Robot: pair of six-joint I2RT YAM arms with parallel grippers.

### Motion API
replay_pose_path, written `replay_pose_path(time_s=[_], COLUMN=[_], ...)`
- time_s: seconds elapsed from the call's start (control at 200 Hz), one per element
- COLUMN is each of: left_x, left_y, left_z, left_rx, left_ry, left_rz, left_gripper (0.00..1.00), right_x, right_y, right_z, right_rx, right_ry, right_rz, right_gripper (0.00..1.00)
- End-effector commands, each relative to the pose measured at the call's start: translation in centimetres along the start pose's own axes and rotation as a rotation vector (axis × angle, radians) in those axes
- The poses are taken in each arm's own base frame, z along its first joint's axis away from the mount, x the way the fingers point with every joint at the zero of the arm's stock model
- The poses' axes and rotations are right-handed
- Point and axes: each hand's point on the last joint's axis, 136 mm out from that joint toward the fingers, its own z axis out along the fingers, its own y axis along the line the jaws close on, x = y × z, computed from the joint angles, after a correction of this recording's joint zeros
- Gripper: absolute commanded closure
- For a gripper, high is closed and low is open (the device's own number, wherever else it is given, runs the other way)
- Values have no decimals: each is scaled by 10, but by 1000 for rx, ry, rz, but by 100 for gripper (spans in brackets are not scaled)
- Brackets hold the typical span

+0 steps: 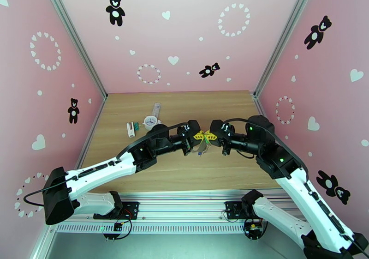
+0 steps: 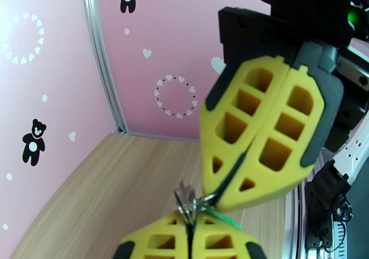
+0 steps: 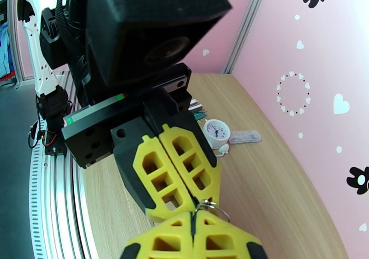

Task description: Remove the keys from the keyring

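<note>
I am clenching the keyring [image 2: 233, 174] between my left gripper [image 2: 190, 223] and right gripper [image 2: 215, 196], bracing it to free the keys [image 2: 221, 216].

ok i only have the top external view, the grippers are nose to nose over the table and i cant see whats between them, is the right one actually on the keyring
observer: Yes. From the left wrist camera, the right gripper is shut on the keyring, with a silvery ring at the fingertips.
operator: and the left
observer: The left gripper is shut too. The silvery rings are bunched right at its tips, but I can't tell if it pinches them.
operator: keys off yet
observer: Not the green one. A green key head sits beside those rings and looks attached.
</note>
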Motion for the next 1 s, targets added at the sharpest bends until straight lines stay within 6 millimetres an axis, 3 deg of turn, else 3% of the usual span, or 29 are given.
replay_pose_path(time_s=[0.0,0.355,0.601,0.671,0.781,0.851,0.996], left_x=[-57,-81,-92,-89,-68,-53,-30], left_y=[42,29,50,45,43,32,13], left_z=[-15,-21,-28,-27,-22,-21,-29], left_rx=[-152,-34,-115,-84,-80,-27,43], left_ry=[-138,-139,-175,-179,-130,-112,-90], left_rz=[-30,-58,-79,-76,-74,-50,11], left_gripper=[100,99,98,89,78,63,51], right_x=[10,24,29,20,2,-8,-22], right_y=[28,19,23,16,-2,-18,-32], right_z=[-1,8,16,17,18,16,6], right_rx=[-122,-91,-101,-69,-18,16,-15], right_ry=[59,160,184,160,105,62,-22], right_rz=[10,-79,-96,-89,-58,-14,69], right_gripper=[100,100,100,100,100,100,100])
